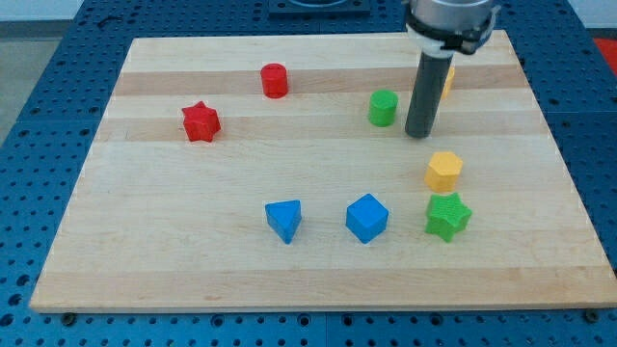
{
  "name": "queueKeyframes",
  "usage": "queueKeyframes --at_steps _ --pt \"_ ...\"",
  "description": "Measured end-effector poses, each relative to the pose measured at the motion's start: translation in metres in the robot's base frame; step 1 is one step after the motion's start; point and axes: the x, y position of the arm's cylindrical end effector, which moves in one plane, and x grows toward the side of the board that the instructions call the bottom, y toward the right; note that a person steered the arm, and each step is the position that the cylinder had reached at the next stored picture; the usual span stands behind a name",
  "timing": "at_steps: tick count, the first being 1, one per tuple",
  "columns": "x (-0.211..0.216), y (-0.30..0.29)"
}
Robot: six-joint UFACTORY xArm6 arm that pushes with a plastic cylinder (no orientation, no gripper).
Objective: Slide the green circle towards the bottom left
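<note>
The green circle (383, 107) is a short green cylinder standing on the wooden board (193, 260), right of centre in the upper half of the view. My tip (418, 134) is the lower end of the dark rod and rests on the board just to the right of the green circle and slightly below it, with a small gap between them. A yellow block (447, 79) is partly hidden behind the rod.
A red cylinder (275, 80) and a red star (201, 121) lie at the upper left. A yellow hexagon (444, 171), a green star (448, 215), a blue cube (366, 217) and a blue triangle (284, 220) lie along the lower middle and right.
</note>
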Motion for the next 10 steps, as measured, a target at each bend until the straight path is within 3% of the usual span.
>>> queueKeyframes --at_steps 4,6,9,10 --pt "-0.054 -0.063" --pt "-0.022 -0.129" --pt "0.066 -0.27" --pt "0.066 -0.298"
